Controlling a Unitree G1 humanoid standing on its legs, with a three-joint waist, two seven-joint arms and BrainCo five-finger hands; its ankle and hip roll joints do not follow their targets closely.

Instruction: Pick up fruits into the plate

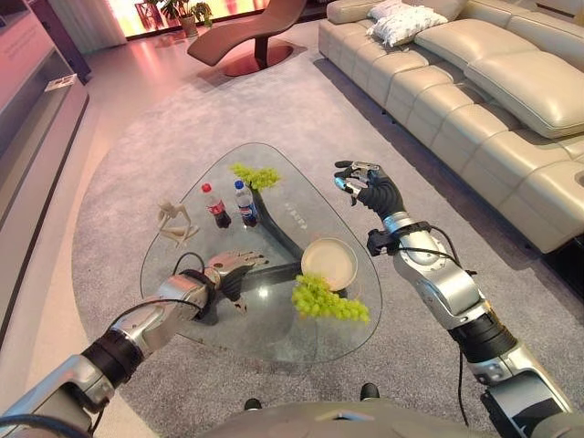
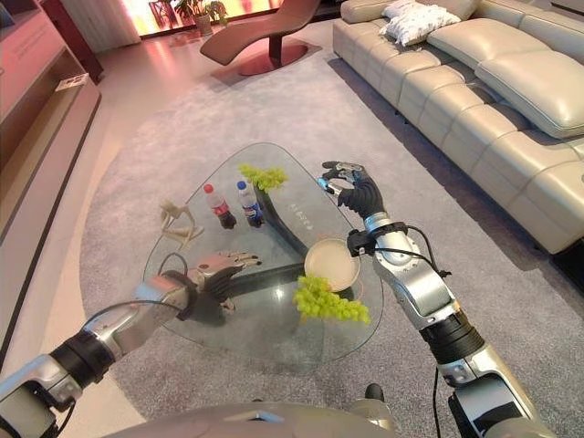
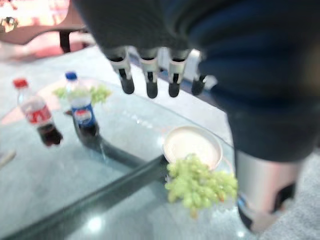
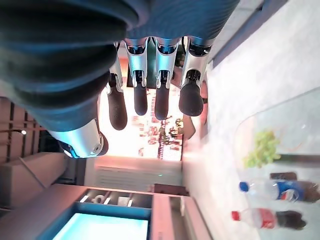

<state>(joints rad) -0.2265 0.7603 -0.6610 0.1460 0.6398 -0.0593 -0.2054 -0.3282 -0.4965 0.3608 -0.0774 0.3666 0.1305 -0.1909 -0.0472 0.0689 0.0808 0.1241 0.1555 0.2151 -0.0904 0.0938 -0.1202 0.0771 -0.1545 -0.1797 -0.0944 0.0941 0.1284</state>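
A bunch of green grapes [image 1: 328, 299] lies on the glass table [image 1: 274, 333] near its front edge, just in front of an empty cream plate [image 1: 329, 262]. A second bunch of grapes [image 1: 255, 175] lies at the table's far end. My left hand [image 1: 233, 272] hovers high over the glass, left of the near bunch, fingers [image 3: 150, 75] straight and holding nothing. My right hand [image 1: 365, 185] is raised above the table's right edge, beyond the plate, with relaxed fingers [image 4: 141, 97] and nothing in it.
A red-capped cola bottle [image 1: 215, 206] and a blue-capped bottle [image 1: 245, 203] stand upright mid-table. A small wooden figure [image 1: 175, 222] sits at the left edge. A beige sofa [image 1: 493, 91] runs along the right; a lounge chair [image 1: 251, 32] stands far back.
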